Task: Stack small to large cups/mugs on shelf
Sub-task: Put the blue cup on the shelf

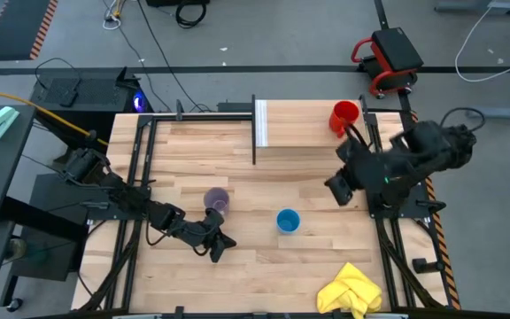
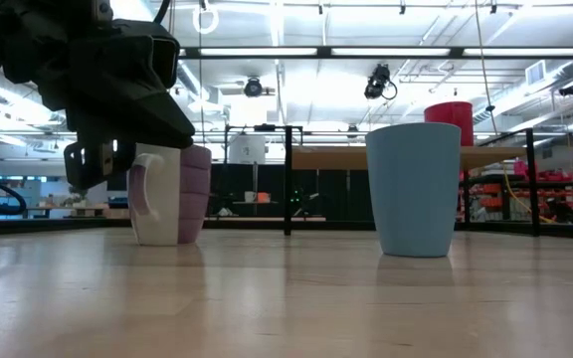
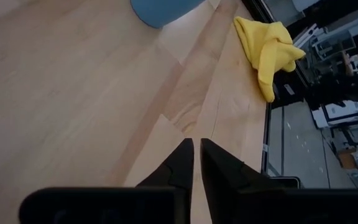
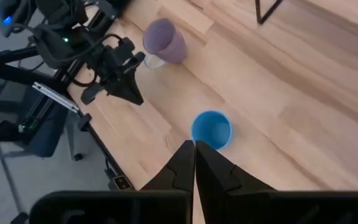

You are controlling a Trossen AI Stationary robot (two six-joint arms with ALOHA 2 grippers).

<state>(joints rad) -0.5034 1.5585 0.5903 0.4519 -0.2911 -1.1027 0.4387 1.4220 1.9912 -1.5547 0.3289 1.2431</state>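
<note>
So the red mug (image 1: 344,116) is already up on the shelf (image 1: 299,124), near its right end; the other two are down on the counter (image 1: 193,275); the purple mug (image 1: 217,200) sits left of centre, upright with its pale handle, and the blue cup (image 1: 288,221) stands upright a bit to its right, the two clearly apart; a yellow cloth (image 1: 352,290) is bunched at the front right edge, out of the way.

Left gripper (image 1: 218,249) is low over the counter just in front of the purple mug, not touching it; its fingers (image 3: 182,165) are pressed nearly together with only a sliver between them, holding nothing. Right gripper (image 1: 336,190) hangs above the counter between the shelf and the blue cup; its fingers (image 4: 182,163) are closed up tip to tip too, also empty.

My guess on handling: these look like light, rigid plastic cups with smooth walls, so probably a bit slippery and easy to tip or skate if nudged from the side; not fragile, I'd say. The blue one has no handle, so pinching over the rim, one finger inside and one outside, seems the safest; the purple mug could go the same way, on the rim away from the handle; either gripper has to spread its fingers first.
</note>
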